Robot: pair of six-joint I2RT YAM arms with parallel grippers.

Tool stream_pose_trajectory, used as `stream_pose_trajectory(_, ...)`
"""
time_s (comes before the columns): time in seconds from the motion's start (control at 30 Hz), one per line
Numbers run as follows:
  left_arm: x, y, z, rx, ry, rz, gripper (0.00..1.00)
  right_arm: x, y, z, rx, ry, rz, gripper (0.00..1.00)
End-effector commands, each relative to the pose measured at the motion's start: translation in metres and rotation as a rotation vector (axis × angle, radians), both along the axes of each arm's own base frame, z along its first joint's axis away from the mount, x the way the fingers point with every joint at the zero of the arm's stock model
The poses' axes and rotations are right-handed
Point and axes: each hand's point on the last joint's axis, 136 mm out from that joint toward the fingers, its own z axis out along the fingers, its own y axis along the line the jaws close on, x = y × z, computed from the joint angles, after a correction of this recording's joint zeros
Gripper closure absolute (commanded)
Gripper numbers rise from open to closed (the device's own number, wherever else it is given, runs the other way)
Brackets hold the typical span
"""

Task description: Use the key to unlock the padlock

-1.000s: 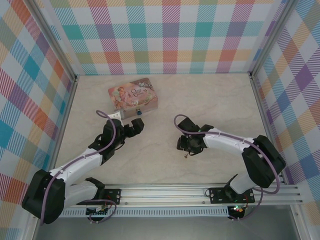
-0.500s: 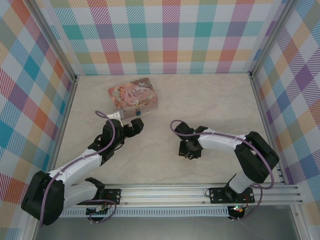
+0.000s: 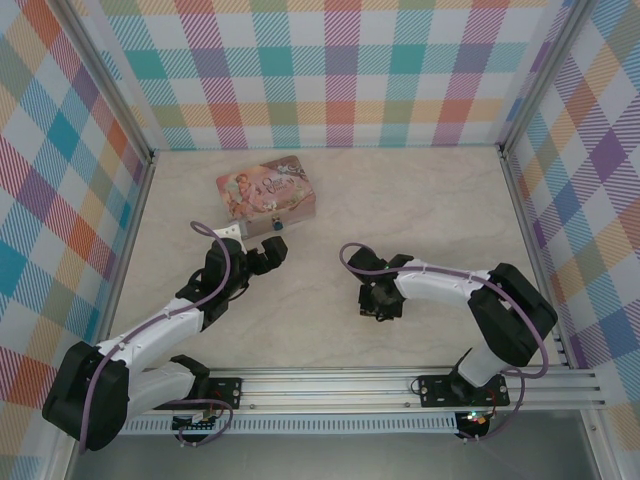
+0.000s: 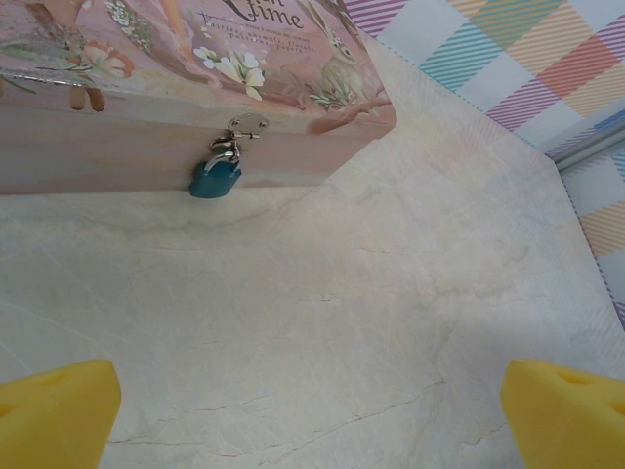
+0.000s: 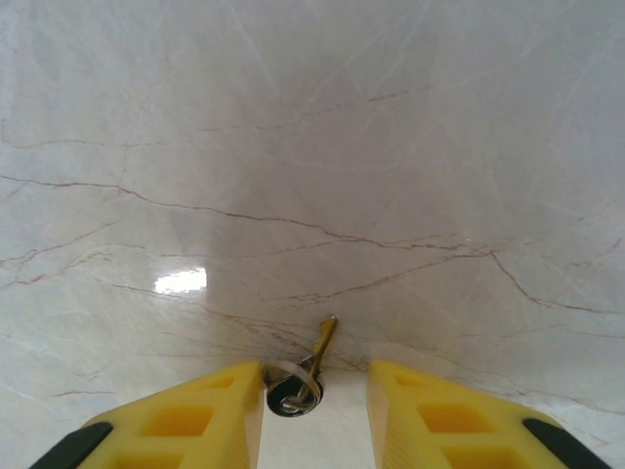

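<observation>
The teal padlock (image 4: 215, 179) hangs by its silver shackle from the hasp on the front of the pink picture box (image 4: 146, 59); from above it is a blue speck (image 3: 277, 229) at the box's (image 3: 266, 192) near side. My left gripper (image 3: 268, 255) sits just short of it, open wide, its yellow pads at the lower corners and bare table between them (image 4: 312, 415). The small key (image 5: 314, 366) on its ring lies flat on the table between my right gripper's (image 5: 317, 376) yellow fingers. The left finger (image 5: 210, 410) touches the ring, and a gap remains at the right finger (image 5: 430, 415).
Checked walls enclose the marble-look table (image 3: 430, 210) on three sides. An aluminium rail (image 3: 400, 385) with the arm bases runs along the near edge. Open tabletop lies between the box and my right gripper (image 3: 380, 305).
My right gripper has come down and nearer over the key, which lay just beyond its tips, and its jaws have narrowed around it. The left arm has not moved.
</observation>
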Motion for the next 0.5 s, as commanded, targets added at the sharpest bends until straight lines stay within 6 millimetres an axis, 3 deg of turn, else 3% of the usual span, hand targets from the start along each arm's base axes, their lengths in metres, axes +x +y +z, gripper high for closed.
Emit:
stream_pose_trajectory(0.0,0.002,-0.003,0.01,-0.028,-0.034,0.005,0.0,-0.011,-0.013,-0.004,-0.051,0.034,-0.015,0.68)
stream_pose_trajectory(0.47,0.004,-0.006,0.009,-0.032,-0.028,0.001,0.0,-0.02,-0.039,0.008,-0.117,0.017,-0.004,0.68)
